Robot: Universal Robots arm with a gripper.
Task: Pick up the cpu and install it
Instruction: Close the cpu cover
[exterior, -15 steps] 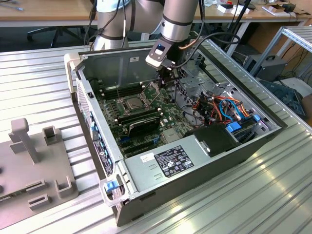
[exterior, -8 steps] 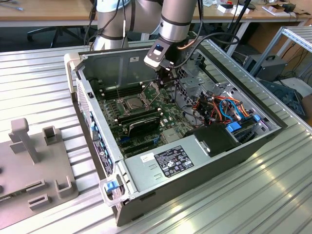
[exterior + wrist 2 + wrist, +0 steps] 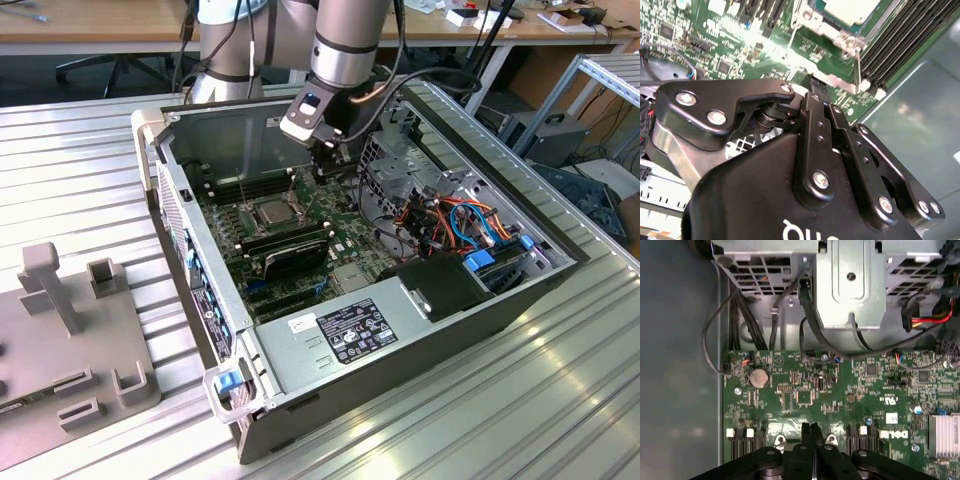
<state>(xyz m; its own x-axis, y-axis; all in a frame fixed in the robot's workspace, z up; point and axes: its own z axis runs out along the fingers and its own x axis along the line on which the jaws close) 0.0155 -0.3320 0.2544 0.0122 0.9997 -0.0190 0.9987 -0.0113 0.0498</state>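
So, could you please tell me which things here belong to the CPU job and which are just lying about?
Job: cpu, its socket frame, gripper, motherboard.
Lying about: memory sticks, power supply, grey fixture.

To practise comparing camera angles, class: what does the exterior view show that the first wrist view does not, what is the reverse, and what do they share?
Exterior view: the whole open computer case, its power supply, the cpu lying in its socket, and a grey fixture at the exterior view's left.
First wrist view: a coin cell battery and a finned heatsink, close up.
Shared: the green motherboard and the gripper above it, jaws closed.
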